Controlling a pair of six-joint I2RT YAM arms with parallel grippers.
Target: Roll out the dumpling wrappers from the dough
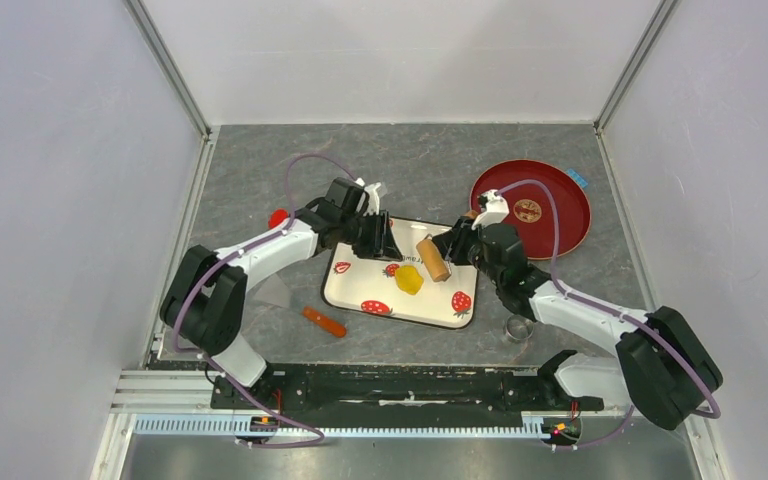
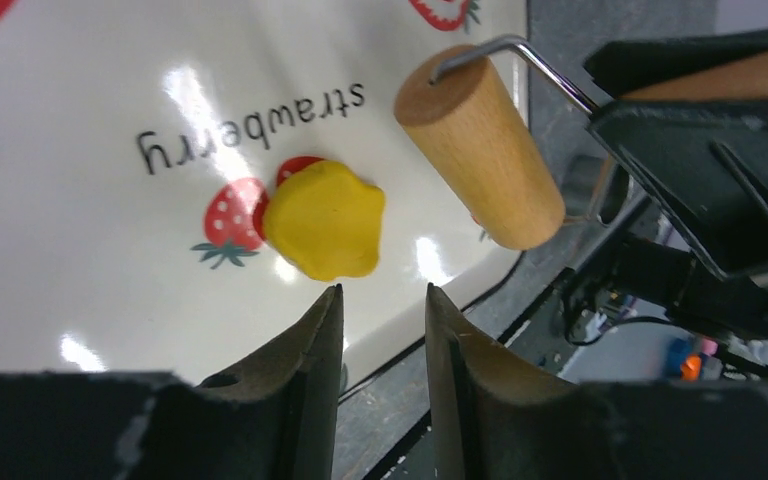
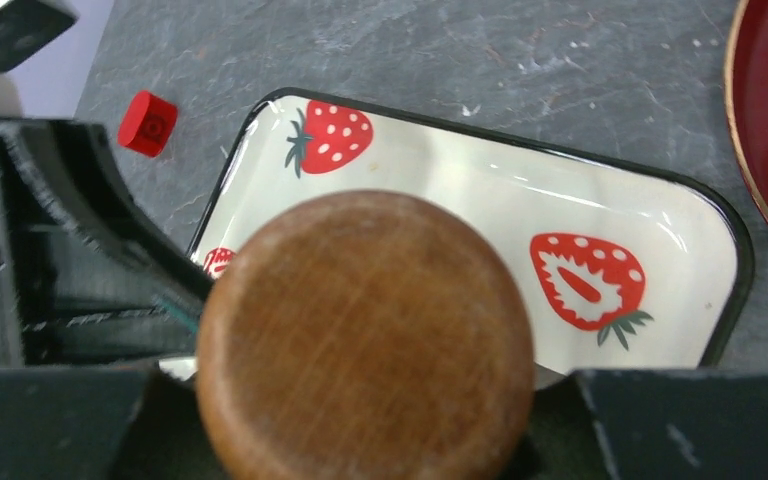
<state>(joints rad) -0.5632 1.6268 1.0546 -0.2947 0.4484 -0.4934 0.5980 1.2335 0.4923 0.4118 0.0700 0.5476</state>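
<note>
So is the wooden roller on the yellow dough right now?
Off it. In the left wrist view the roller is beside the dough, with bare tray showing between them.

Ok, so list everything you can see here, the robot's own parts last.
tray: one, white with red strawberry prints, centre
dough: one lump, yellow, on the tray
roller: one, tan wood, over the tray
plate: one, dark red, far right
round piece: one, brownish, at the plate's centre
blue item: one, at the plate's far edge
ring cutter: one, metal, right of the tray
stick: one, orange, near left
block: one, red, left of the tray
left claw: open, empty
right claw: shut on the roller's handle
</note>
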